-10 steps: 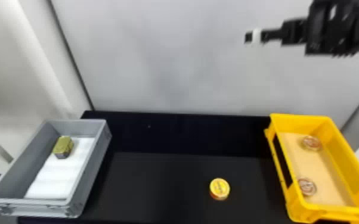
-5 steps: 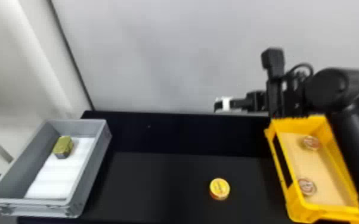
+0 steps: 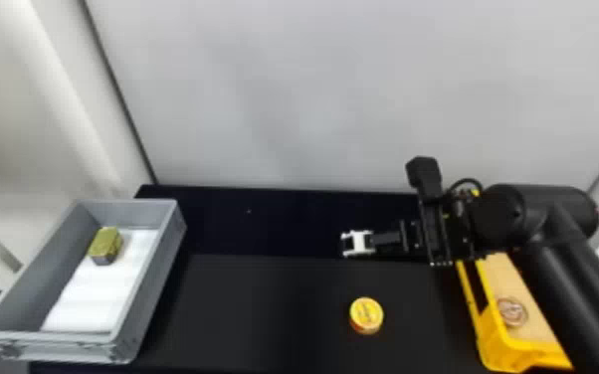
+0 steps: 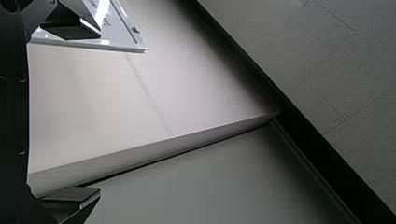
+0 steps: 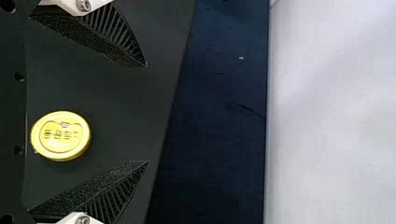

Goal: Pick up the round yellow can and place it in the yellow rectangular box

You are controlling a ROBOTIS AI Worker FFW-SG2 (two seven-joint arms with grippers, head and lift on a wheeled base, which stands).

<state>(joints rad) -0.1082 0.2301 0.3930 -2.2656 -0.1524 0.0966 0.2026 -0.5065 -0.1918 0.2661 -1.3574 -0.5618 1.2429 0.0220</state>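
My right claw (image 5: 147, 113) is spread wide and holds nothing; the round yellow can (image 3: 366, 315) sits flat, lid up, on the dark table (image 3: 263, 308). I judge it light and stiff, its smooth side perhaps slippery, so I'd pinch low across its round wall. The yellow rectangular box (image 3: 505, 350) has a round tin (image 3: 512, 312) inside; the grey box (image 3: 151, 283) has a gold-green block (image 3: 106, 243) and white lining (image 3: 94, 298).
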